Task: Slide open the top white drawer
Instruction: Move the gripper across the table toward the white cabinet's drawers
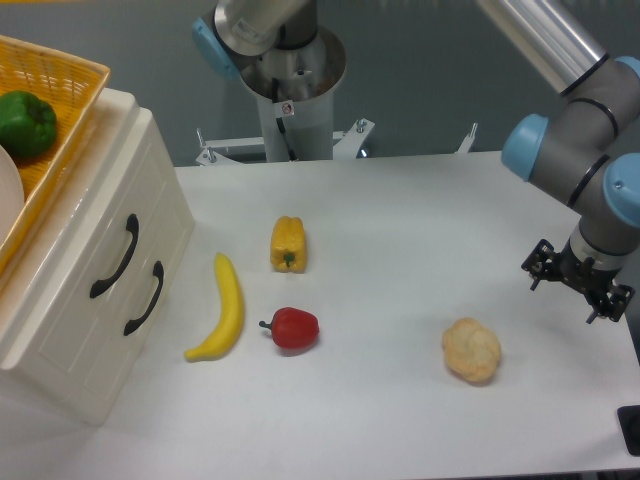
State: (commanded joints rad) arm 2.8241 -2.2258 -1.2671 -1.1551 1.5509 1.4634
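- the top white drawer (105,235) sits shut in the cabinet (60,370) at the desk's (400,230) left edge, its black handle (116,257) facing the middle of the desk; the lower drawer's handle (146,299) lies just beside it, so the likeliest slip is hooking the wrong one.
- the gripper (578,283) hangs near the right edge, well apart from the cabinet, holding nothing; its fingers are spread wide open.
- the whole width of the desk has to be crossed, and the banana (222,322), yellow pepper (287,244) and red pepper (293,329) lie in front of the cabinet; a low sweep could knock them.
- the banana lies close to the drawer fronts, so an opening drawer might push it.
- a skewed pull might drag the cabinet itself, or shake the wicker basket (70,90) with the green pepper (27,123) on top.
- the cauliflower (472,350) is near the gripper toward the front edge; the back half of the desk looks the freer way across.
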